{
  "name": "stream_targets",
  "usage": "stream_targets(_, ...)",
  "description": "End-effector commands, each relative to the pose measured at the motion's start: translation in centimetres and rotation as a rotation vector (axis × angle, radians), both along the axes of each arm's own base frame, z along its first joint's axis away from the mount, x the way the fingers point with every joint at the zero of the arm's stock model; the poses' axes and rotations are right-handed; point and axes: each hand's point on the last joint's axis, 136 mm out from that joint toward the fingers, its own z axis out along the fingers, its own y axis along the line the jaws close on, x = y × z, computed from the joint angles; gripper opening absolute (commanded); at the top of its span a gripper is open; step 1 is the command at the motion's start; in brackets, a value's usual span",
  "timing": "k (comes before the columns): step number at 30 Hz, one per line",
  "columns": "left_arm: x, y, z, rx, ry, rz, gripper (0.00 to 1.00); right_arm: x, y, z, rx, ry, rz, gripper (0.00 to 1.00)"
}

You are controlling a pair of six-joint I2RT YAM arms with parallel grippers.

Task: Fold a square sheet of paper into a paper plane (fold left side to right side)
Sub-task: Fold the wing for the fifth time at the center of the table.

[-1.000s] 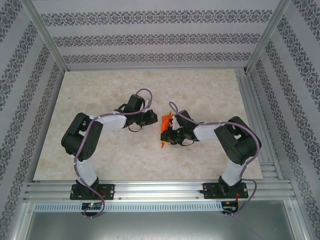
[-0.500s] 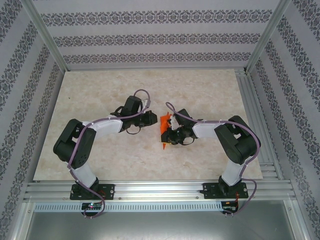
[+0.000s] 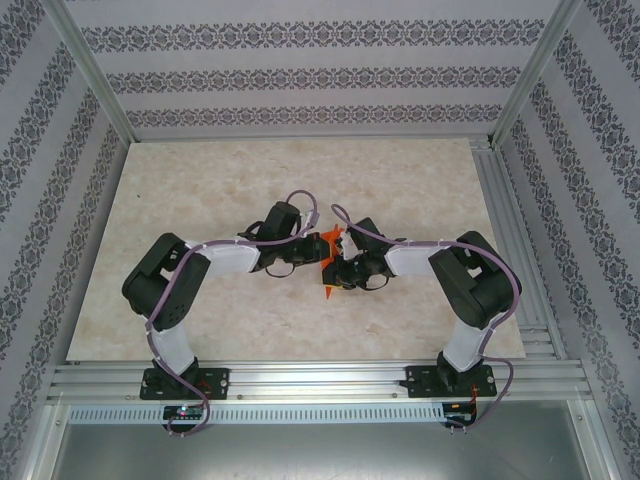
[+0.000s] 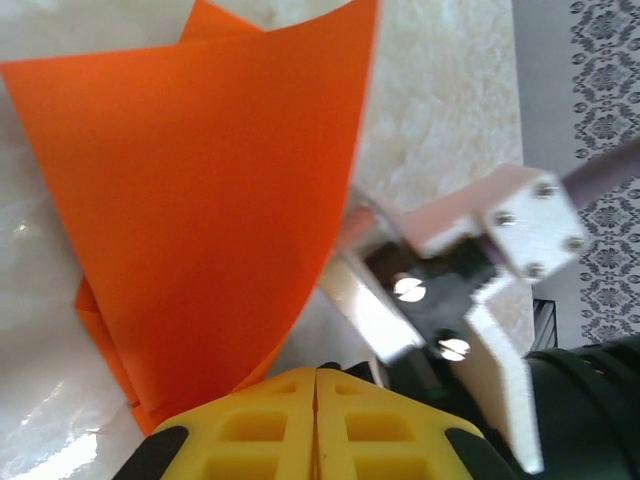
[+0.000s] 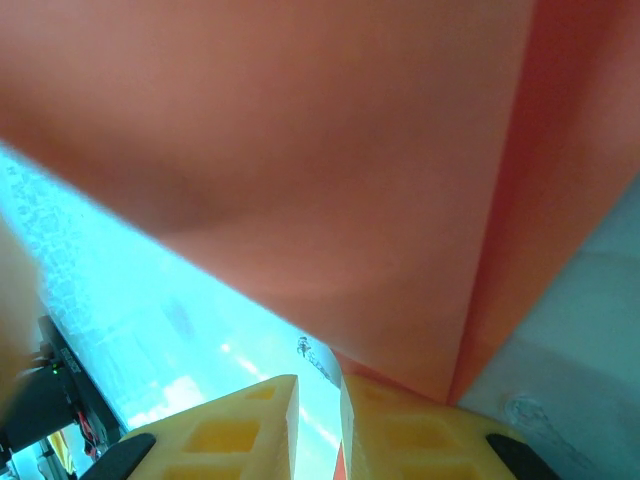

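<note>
The square sheet of paper (image 3: 325, 245), bright orange and already creased, stands up off the worktop (image 3: 200, 190) near its middle, in the narrow space where my two arms meet. One pointed end of it pokes out toward the near edge, below my right wrist. From my left wrist it rises as a broad curved flap with a second layer behind it. My right fingers (image 5: 400, 430) are drawn to a narrow slit, with orange showing in that slit and the fold running down behind one tip, but they are not holding the sheet. My left fingers (image 4: 250, 430) are pressed flat together. The flap's lower edge reaches their tips, but I cannot tell whether they pinch it.
</note>
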Motion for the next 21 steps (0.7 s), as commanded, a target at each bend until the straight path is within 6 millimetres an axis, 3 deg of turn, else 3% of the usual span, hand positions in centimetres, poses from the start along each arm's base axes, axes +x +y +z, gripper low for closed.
stream_targets(1, 0.4, -1.0, -0.1, -0.028, -0.017, -0.009, 0.10, -2.6, -2.4, -3.8, -0.126, 0.111, -0.009, 0.20)
stream_targets(13, 1.4, -1.7, -3.9, 0.041, 0.009, -0.042, 0.13, -2.9, -2.8, -4.2, -0.150, 0.128, -0.011, 0.20)
stream_targets(21, 2.2, -0.9, -6.9, 0.134, 0.041, -0.010, 0.12, -2.7, -2.4, -3.3, -0.121, 0.106, -0.005, 0.21)
